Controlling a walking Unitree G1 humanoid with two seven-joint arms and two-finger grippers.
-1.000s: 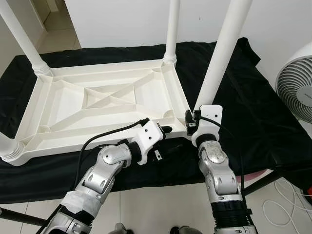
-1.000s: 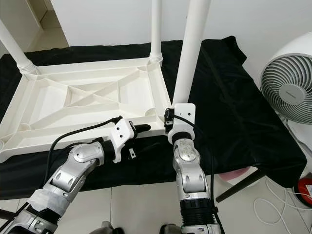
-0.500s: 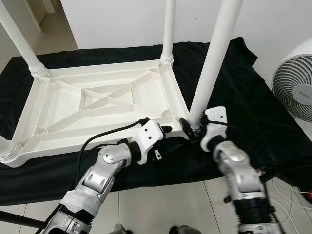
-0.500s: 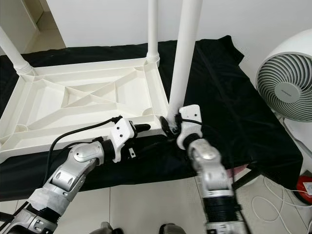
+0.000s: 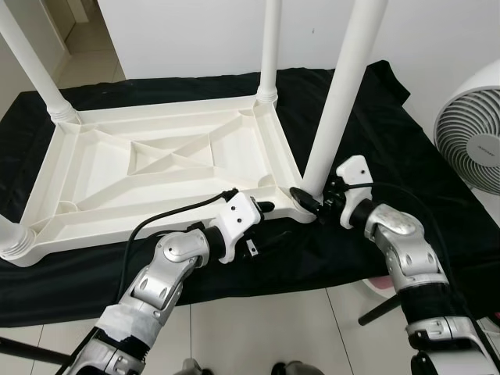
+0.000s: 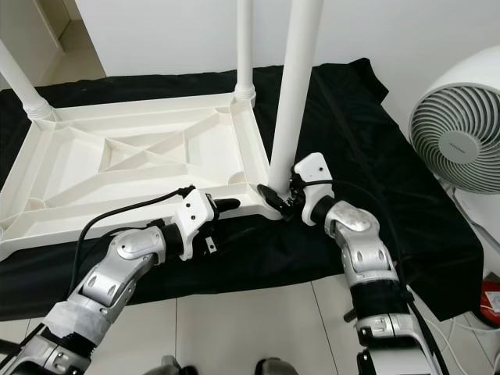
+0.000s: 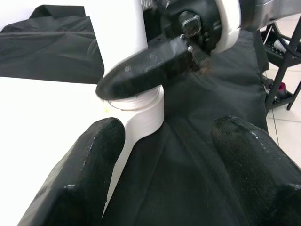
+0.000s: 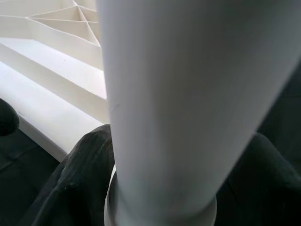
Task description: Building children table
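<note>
Since the earlier frame the right arm has been swung outward, and its gripper [image 5: 306, 200] is now around the near right leg [image 5: 337, 98] at its base. The left gripper [image 5: 267, 207] is held wide open, empty, beside the inverted tabletop [image 5: 160, 168] on the black cloth [image 5: 391, 156].

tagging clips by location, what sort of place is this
Probably a room in a home, used as an assembly spot: tiled floor, plain white wall, a white fan, and an upturned white children's table on a black cloth.
</note>
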